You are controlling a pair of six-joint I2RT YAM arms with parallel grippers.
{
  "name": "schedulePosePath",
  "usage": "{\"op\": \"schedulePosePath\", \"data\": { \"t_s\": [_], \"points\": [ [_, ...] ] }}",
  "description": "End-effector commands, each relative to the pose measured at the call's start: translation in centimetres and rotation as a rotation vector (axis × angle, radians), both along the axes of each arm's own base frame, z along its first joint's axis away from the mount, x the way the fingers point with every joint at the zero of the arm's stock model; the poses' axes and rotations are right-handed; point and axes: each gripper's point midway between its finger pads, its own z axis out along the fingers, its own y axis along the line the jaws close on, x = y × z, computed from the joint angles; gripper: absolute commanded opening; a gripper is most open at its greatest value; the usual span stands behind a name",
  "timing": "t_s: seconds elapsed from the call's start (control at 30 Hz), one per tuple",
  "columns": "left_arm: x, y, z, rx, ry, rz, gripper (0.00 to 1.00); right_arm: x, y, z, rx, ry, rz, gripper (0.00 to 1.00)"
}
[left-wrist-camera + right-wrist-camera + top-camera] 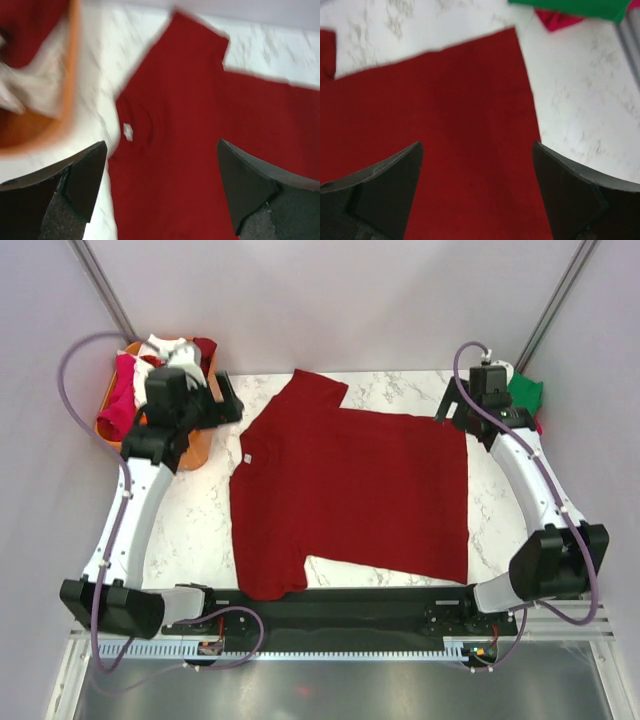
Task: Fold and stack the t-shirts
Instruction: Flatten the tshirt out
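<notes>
The dark red t-shirt [350, 500] lies spread flat on the marble surface [200, 530]. The left pincer [161, 144] hangs over its collar, released and holding nothing. The right pincer [477, 145] hangs over its far hem corner, also released and empty. Only the top view shows the whole shirt, with the orange basket [200, 452] just beyond the collar. The right wrist view shows a green t-shirt [570, 7] beyond the hem corner, touching pink-red cloth [557, 20].

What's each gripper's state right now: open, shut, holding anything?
Left gripper: open, empty, above the dark red t-shirt near its collar.
Right gripper: open, empty, above the same shirt near its hem corner.
</notes>
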Motion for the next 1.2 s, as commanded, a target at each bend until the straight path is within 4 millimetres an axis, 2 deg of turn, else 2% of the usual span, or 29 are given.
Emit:
{"op": "schedulePosePath", "data": {
  "t_s": [0.0,0.03,0.07,0.1,0.13,0.17,0.2,0.27,0.3,0.37,0.4,0.53,0.63,0.67,0.7,0.73,0.77,0.83,0.87,0.97,1.03,1.17],
  "points": [
    [-8.9,-3.7,-12.1,-0.227,0.405,-0.111,0.95,-3.8,3.9,-0.1,0.077,-0.014,0.12,0.98],
    [-10.8,-4.0,-13.0,-0.25,0.435,-0.127,0.95,-4.7,5.2,-0.3,0.088,-0.007,0.161,0.98],
    [-13.5,-3.9,-14.8,-0.261,0.534,-0.115,0.95,-5.7,5.8,0.5,0.101,-0.029,0.184,0.98],
    [-15.9,-3.6,-16.0,-0.279,0.578,-0.091,0.95,-6.7,6.3,-0.5,0.112,-0.003,0.205,0.98],
    [-17.4,-3.7,-16.8,-0.293,0.614,-0.088,0.95,-7.3,6.9,-0.6,0.121,-0.003,0.228,0.98],
    [-20.1,-4.0,-18.6,-0.333,0.718,-0.081,1.0,-8.1,7.1,-0.3,0.136,-0.011,0.238,0.98],
    [-21.3,-4.2,-18.9,-0.357,0.742,-0.077,1.0,-8.7,7.3,-0.8,0.139,0.001,0.246,0.98],
    [-23.8,-4.4,-19.2,-0.398,0.763,-0.068,1.0,-9.2,7.5,-0.7,0.151,-0.007,0.255,0.98],
    [-25.6,-4.4,-20.3,-0.427,0.828,-0.035,1.0,-9.5,7.7,-1.1,0.155,0.003,0.264,0.98],
    [-27.3,-3.9,-20.7,-0.434,0.823,0.006,1.0,-9.6,7.7,-1.3,0.153,0.007,0.269,0.98],
    [-28.3,-3.8,-21.6,-0.449,0.858,0.036,1.0,-9.7,7.7,-1.6,0.154,0.014,0.275,0.98],
    [-29.5,-4.8,-21.0,-0.421,0.808,-0.072,1.0,-9.5,8.2,-2.0,0.166,0.018,0.29,0.98],
    [-30.5,-5.1,-22.7,-0.389,0.893,-0.088,1.0,-9.2,8.6,-2.2,0.183,0.02,0.304,0.98],
    [-31.4,-5.1,-24.2,-0.366,0.961,-0.087,1.0,-9.0,8.8,-2.2,0.185,0.014,0.307,0.98],
    [-31.7,-4.3,-25.5,-0.361,1.0,0.014,1.0,-8.9,8.8,-2.3,0.185,0.014,0.307,0.98],
    [-29.5,-6.0,-25.5,-0.494,0.967,0.085,1.0,-8.8,8.7,-2.3,0.186,0.011,0.306,0.98],
    [-29.4,-6.7,-27.2,-0.527,0.988,0.098,1.0,-8.6,8.7,-2.5,0.181,0.009,0.307,0.98],
    [-29.9,-6.4,-29.2,-0.477,1.034,0.153,1.0,-8.4,8.8,-2.6,0.176,0.014,0.312,0.98],
    [-30.5,-6.8,-29.3,-0.451,1.05,0.155,0.99,-8.3,8.8,-2.7,0.169,0.019,0.318,0.98],
    [-31.0,-5.6,-30.0,-0.361,1.022,0.243,0.98,-8.3,8.8,-2.9,0.165,0.017,0.321,0.98],
    [-31.3,-5.8,-30.3,-0.342,1.006,0.246,0.97,-8.5,9.2,-3.2,0.187,0.021,0.336,0.98],
    [-30.6,-5.3,-31.1,-0.316,0.954,0.355,0.94,-8.6,9.8,-3.6,0.207,0.028,0.361,0.98]
  ]
}}
